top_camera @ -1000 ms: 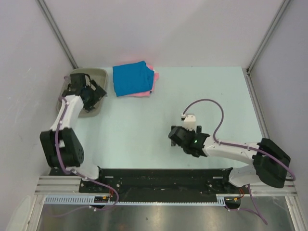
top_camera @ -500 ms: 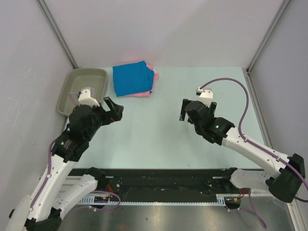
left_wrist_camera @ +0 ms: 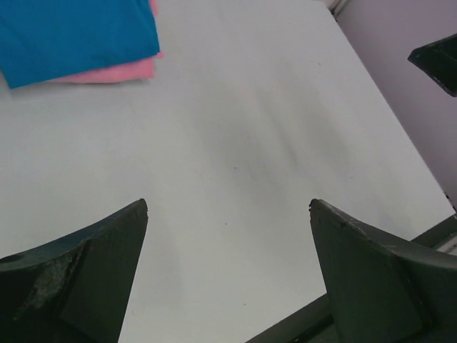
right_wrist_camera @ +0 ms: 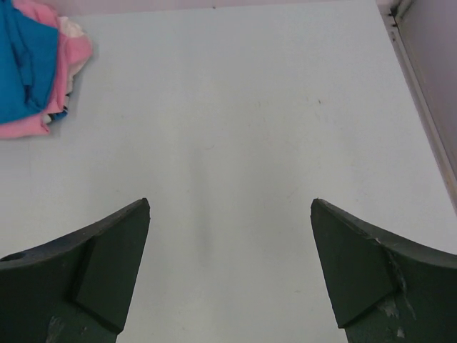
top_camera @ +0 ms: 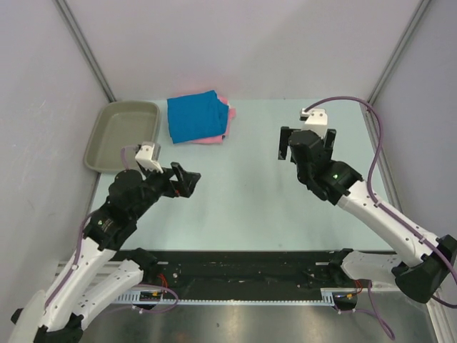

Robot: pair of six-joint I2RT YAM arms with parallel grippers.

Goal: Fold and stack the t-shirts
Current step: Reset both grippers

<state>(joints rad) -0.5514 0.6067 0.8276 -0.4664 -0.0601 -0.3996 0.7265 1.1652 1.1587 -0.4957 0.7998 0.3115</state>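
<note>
Your left tool [top_camera: 187, 180] and right tool [top_camera: 307, 145] are hovering over the table [top_camera: 243, 193], jaws spread, empty, as the blue t-shirt [top_camera: 194, 118] is lying atop the pink t-shirt [top_camera: 213, 140].

A pale green table [top_camera: 246, 182] is seen from above. Toward 10 o'clock from its centre, a grey-beige tray [top_camera: 118, 136] is set near the left edge. Toward 11 o'clock, a folded pink t-shirt [top_camera: 208, 141] is laid on the tabletop, and a folded blue t-shirt [top_camera: 194, 116] is stacked on it, just beside the tray
</note>
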